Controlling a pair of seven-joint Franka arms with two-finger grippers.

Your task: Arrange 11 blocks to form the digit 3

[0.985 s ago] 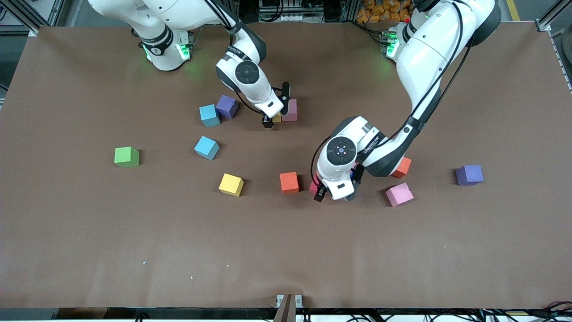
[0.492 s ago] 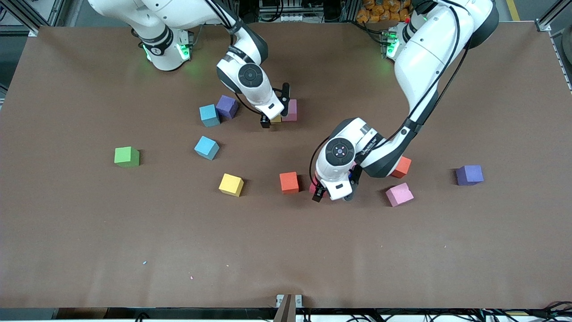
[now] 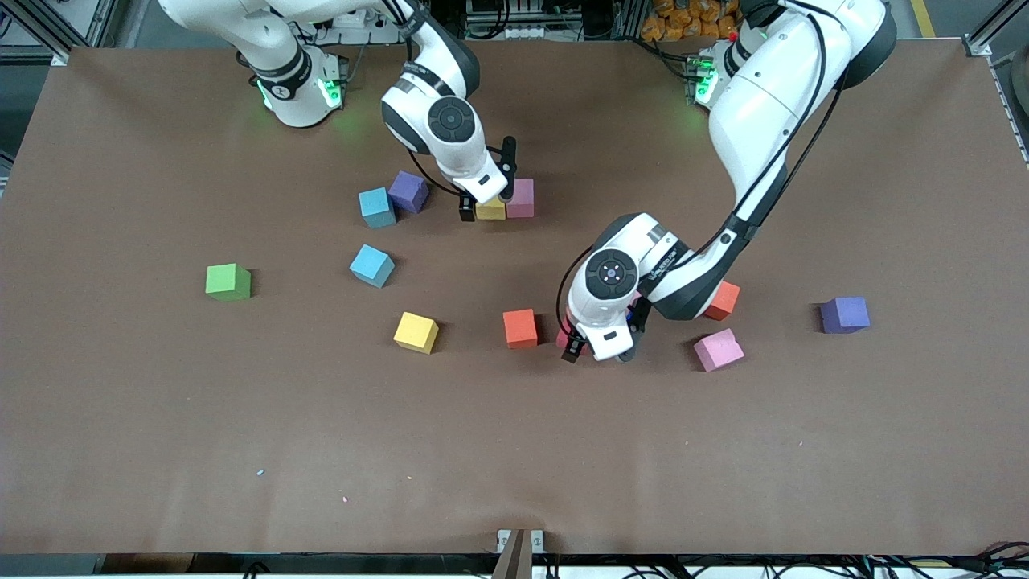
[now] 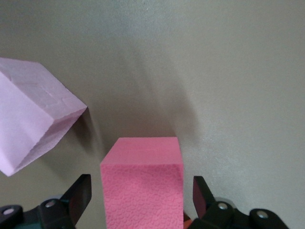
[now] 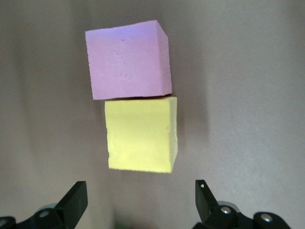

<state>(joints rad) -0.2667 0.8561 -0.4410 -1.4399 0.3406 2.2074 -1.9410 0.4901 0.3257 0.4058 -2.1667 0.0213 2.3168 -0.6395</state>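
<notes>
In the front view, your left gripper (image 3: 596, 351) sits low at a pink block (image 3: 564, 336) just beside an orange block (image 3: 520, 328); a skewed close could shove that neighbour.

Left wrist view: fingers (image 4: 80, 195) apart, straddling the block, not clamped.

Right wrist view: fingers (image 5: 76, 200) wide apart, clear of the yellow block (image 5: 141, 134) touching a pink block (image 5: 128, 59); dipping could split that pair.
</notes>
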